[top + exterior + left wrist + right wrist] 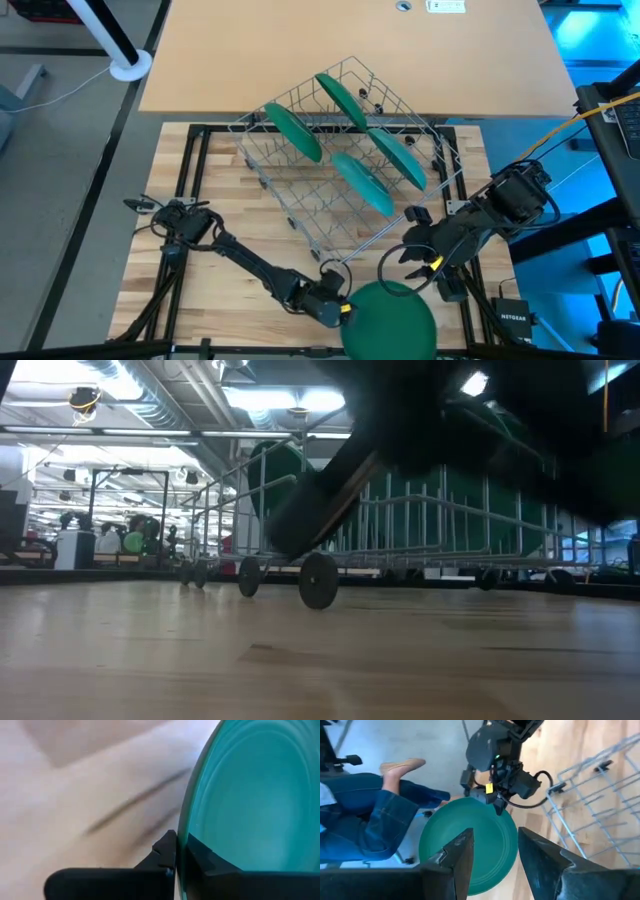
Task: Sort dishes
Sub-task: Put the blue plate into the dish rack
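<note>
We see the left pincer (pixel 345 309) clamped on the rim of a green plate (pixel 392 318) at the counter's (pixel 215 285) near edge. The right pincer (pixel 408 250) hangs high above it, fingers apart and empty. Four more plates (pixel 295 133) stand in the wire rack (pixel 300 205).

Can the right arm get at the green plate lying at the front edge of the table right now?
Probably yes. The right claw hangs open high above the plate with nothing between them, though the left claw is already shut on that plate's rim, so the rim there is taken.
</note>
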Controlling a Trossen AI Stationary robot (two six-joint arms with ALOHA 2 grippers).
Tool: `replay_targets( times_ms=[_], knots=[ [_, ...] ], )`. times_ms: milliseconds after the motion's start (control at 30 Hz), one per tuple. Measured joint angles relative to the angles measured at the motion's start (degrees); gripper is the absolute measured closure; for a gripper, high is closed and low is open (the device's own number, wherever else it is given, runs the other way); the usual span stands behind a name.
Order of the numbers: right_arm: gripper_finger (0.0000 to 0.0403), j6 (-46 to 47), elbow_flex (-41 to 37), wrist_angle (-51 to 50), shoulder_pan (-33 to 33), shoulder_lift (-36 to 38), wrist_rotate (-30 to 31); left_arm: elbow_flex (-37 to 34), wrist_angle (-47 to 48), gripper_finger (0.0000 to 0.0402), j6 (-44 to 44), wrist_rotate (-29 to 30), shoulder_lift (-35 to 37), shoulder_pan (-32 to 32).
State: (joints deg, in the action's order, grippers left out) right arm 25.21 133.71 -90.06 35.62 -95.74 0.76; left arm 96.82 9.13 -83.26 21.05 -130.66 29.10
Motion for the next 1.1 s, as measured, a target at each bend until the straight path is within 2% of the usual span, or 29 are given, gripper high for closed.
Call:
replay_targets(
  times_ms=[267,467,600,733,867,1100],
  knots=[
    [0.0244,0.01,1.11,5.31,0.0,3.01,-4.89,0.02,-7.58,0.0401,2.68,-0.34,0.27,2.87],
    [0.0244,0.02,1.25,11.33,0.0,8.77,-4.39,0.02,-11.9,0.0401,4.58,-0.32,0.27,5.34],
    [0.0244,0.0,1.25,15.01,0.0,12.86,-1.33,1.2,-14.88,0.0401,7.84,-0.27,0.27,6.52],
    [0.0244,0.0,1.25,16.42,0.0,16.32,1.62,4.5,-14.78,0.0401,14.83,0.69,0.27,7.49],
    [0.0244,-0.02,1.25,16.37,0.0,18.85,5.38,8.91,-14.78,0.0401,23.61,4.86,0.31,8.19],
    [0.0244,-0.07,1.25,16.11,0.0,21.05,7.25,17.34,-13.55,0.0401,45.76,10.59,1.82,7.93]
  ],
)
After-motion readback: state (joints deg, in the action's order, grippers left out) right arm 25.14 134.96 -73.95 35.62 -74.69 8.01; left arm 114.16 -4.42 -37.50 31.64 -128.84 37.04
